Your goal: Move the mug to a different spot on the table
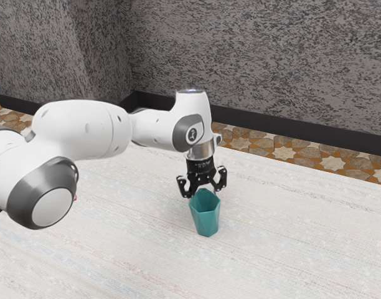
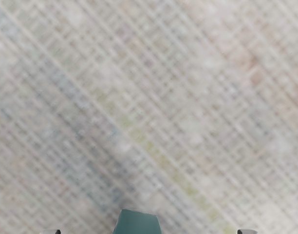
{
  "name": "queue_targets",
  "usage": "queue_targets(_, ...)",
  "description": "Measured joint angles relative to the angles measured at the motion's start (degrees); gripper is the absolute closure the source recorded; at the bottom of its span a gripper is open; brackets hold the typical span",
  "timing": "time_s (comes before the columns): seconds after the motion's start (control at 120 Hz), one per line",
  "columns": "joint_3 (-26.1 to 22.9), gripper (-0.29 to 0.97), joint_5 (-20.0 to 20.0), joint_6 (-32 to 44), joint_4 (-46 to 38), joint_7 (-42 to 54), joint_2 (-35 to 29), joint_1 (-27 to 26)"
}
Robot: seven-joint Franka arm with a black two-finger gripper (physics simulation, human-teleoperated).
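No word, number or brand name can be read. The one sign is a small white emblem [image 1: 192, 134] on the round grey cap [image 1: 183, 126] of the white arm's [image 1: 84, 134] last joint. It is too small to make out.
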Motion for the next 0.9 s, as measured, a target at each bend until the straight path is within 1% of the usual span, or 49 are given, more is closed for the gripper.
queue_targets(0.117,-0.03,0.29,-0.12,0.02,-0.1,0.28,0.23,0.0)
queue_targets(0.225,-0.02,0.45,-0.18,-0.03,-0.13,0.57,0.16,0.0)
queue_targets(0.383,0.03,0.55,-0.05,-0.21,0.02,1.03,-0.1,0.0)
queue_targets(0.542,0.2,0.58,0.17,-0.38,0.18,1.55,-0.81,0.0)
queue_targets(0.692,0.58,0.62,0.15,-0.99,-0.22,2.44,-3.01,-0.16)
queue_targets(0.775,2.13,0.63,-0.84,-1.99,-1.37,3.57,-4.67,-0.21)
queue_targets(0.842,4.46,0.64,-1.99,-4.08,-2.08,4.69,-6.01,-0.22)
queue_targets(0.9,6.33,0.66,-2.76,-6.18,-4.72,5.72,-8.17,-0.19)
